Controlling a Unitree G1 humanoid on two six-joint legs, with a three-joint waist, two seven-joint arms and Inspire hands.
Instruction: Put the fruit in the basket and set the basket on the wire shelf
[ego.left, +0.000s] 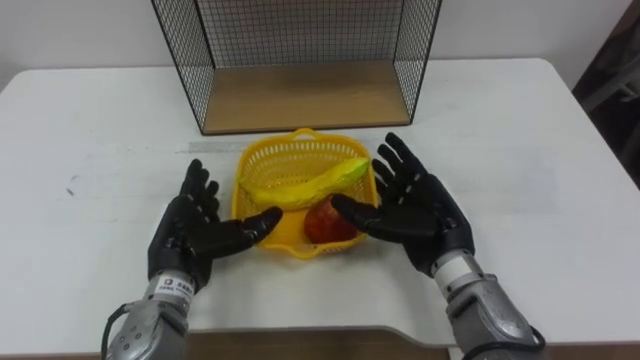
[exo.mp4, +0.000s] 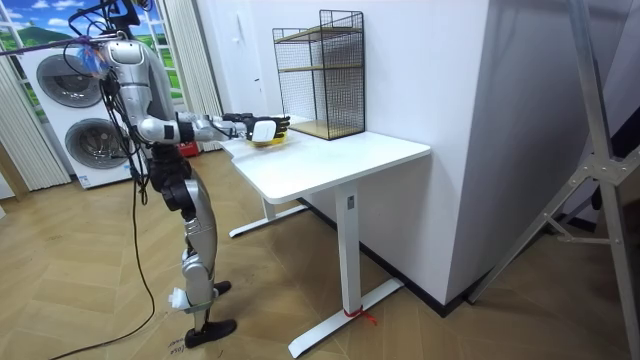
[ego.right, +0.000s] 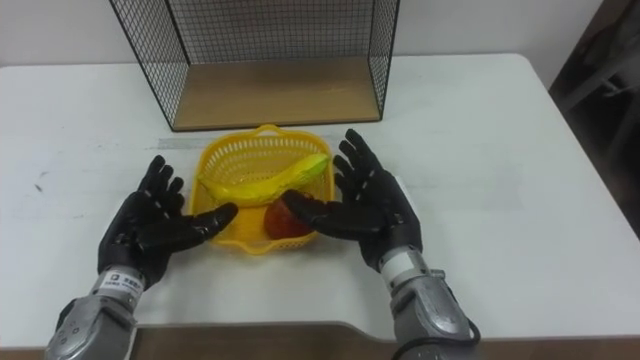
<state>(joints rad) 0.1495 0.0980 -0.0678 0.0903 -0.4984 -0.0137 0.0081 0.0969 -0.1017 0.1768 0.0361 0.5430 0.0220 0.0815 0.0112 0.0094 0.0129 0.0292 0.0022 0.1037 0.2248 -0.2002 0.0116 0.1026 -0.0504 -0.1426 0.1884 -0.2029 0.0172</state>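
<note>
**Both fruits lie in the yellow basket (ego.left: 270, 158), with a robot hand at each side**

A banana (ego.left: 305, 185) stretches across the middle of the basket from left to right. A red apple (ego.left: 328, 222) sits in its near right part, just below the banana. The basket rests on the white tabletop (ego.left: 100, 130), just on the near side of the wire shelf (ego.left: 300, 95), whose wooden bottom board is bare.

The left robot hand (ego.left: 195, 235) lies at the basket's near left, fingers spread and straight, its thumb reaching to the basket's near rim. The right robot hand (ego.left: 415, 205) stands at the basket's right edge, also spread wide, its thumb lying across the front of the apple. Neither hand curls round anything.

In the room view the robot stands at the tabletop's end, on the room view's left, with both arms held out over it.
</note>
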